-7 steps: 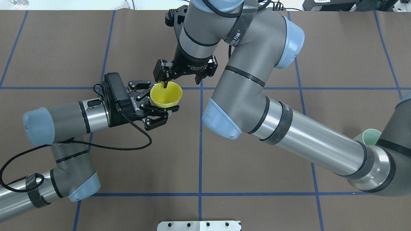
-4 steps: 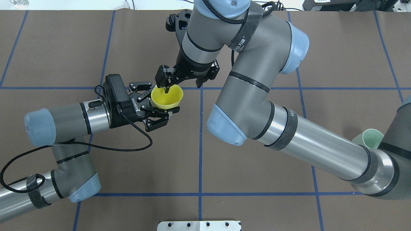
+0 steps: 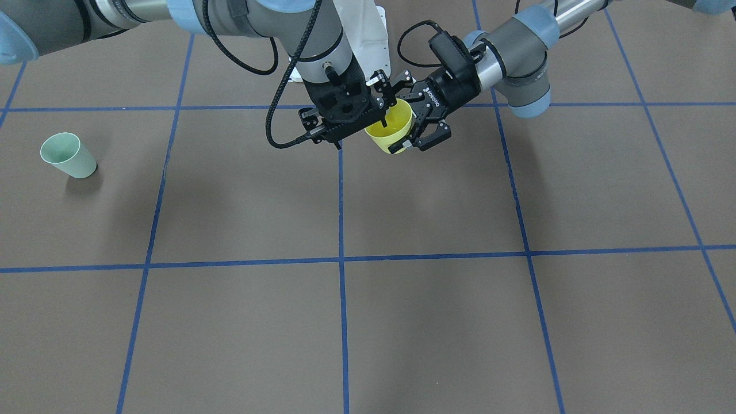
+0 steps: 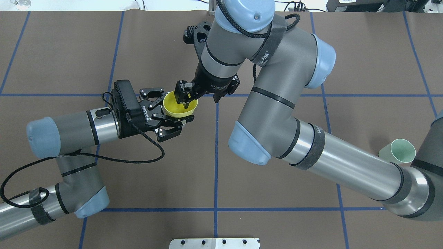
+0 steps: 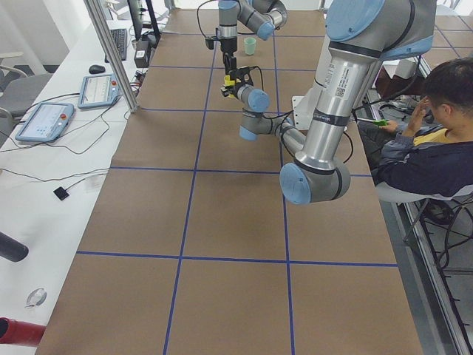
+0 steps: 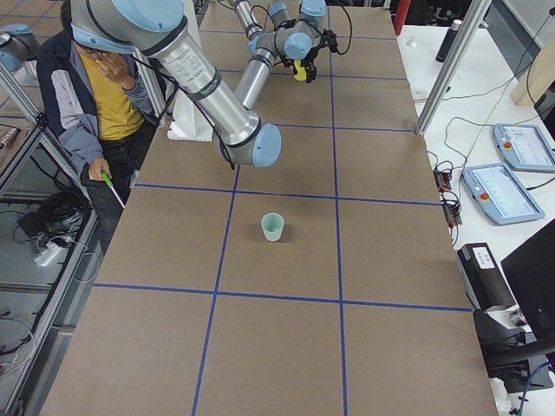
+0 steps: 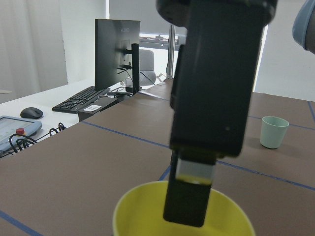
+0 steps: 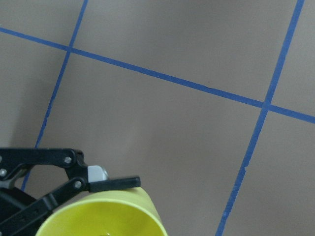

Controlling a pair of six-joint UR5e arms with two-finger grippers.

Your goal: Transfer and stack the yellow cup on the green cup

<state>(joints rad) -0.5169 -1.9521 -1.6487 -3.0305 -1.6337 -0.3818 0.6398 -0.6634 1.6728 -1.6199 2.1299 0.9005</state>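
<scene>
**Hand-over in mid-air; stacking not begun**

Status: the yellow cup (image 3: 394, 133) is held clear of the table (image 3: 402, 322), upright, mouth up, near the middle of the far half. The left gripper (image 4: 177, 107) reaches in from 9 o'clock in the overhead view and is clamped around the cup's body, one finger on each side.

The right gripper (image 4: 200, 100) hangs over the cup from 12 o'clock with its jaws spread wide. One finger (image 7: 189, 196) dips inside the rim. The other looks to sit outside the wall toward 3 o'clock. It straddles the wall but does not look pinched on it.

The green cup (image 3: 68, 155) stands alone and upright on the table, well apart. In the overhead view it is at roughly 3 o'clock from the yellow cup, a touch toward 4. Nothing is in it.

Judgement: pick-up is done and the transfer is about half through. Left to do:
- the right gripper takes the rim
- the left gripper lets go
- the cup is carried across
- the cup is seated into the green cup

Hard to make out:
- The right wrist blocks the far rim, so contact between the finger pads and the wall is not visible.
- The right wrist camera shows only a slice of the yellow rim and one left finger.
- In the side views both grippers are too small to read.
- In the overhead view the right arm (image 4: 346, 162) crowds the green cup's lower edge.
</scene>
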